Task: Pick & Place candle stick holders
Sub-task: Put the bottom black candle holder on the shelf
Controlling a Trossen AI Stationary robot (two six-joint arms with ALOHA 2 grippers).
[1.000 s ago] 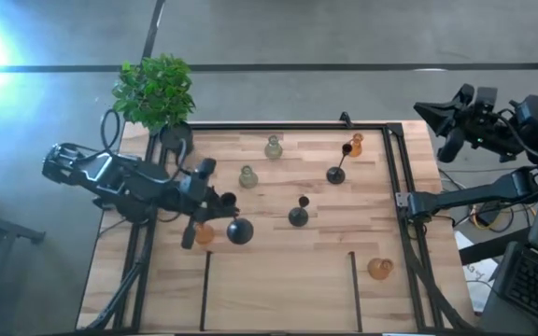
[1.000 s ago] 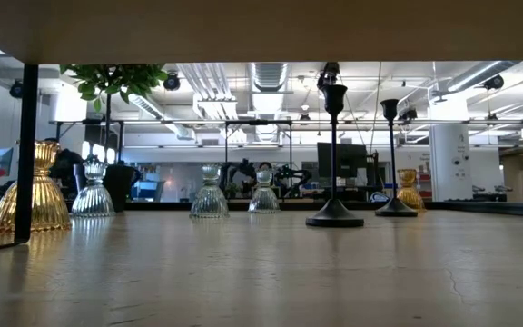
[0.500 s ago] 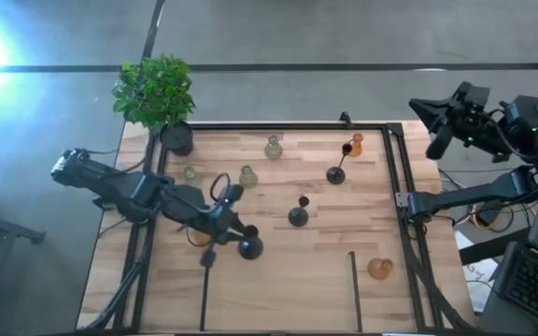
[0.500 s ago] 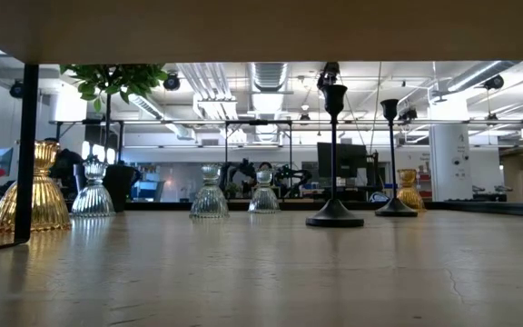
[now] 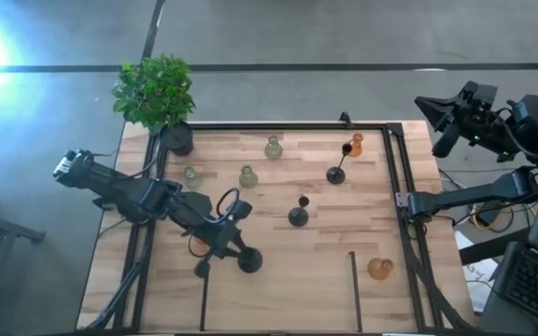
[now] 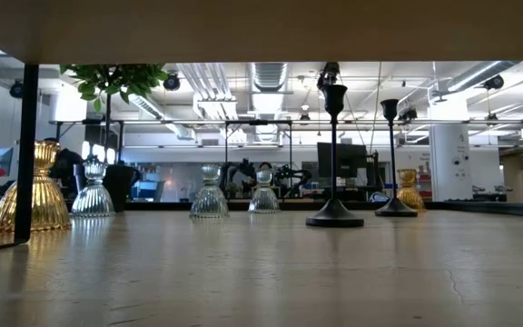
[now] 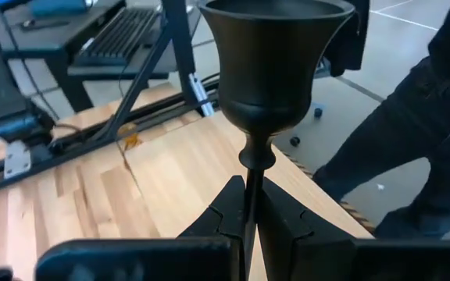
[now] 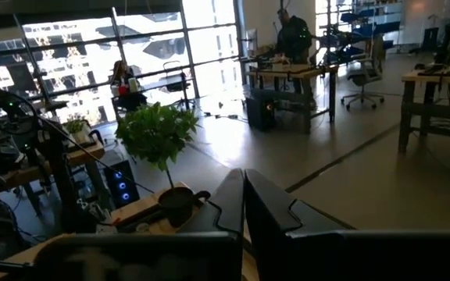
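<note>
Black holder's (image 7: 272, 94) base below tool (image 7: 250, 226)

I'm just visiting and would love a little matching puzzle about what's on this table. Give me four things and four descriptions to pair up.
Things:
1. left pincer
2. right pincer
3. plant
4. amber holder

Descriptions:
A. standing alone on the table near its right edge
B. shut on the thin stem of a tall black candle stick holder
C. in a black pot at the table's far left corner
D. shut, holding nothing, raised off the table's far right corner

Pairs: 1-B, 2-D, 3-C, 4-A
</note>
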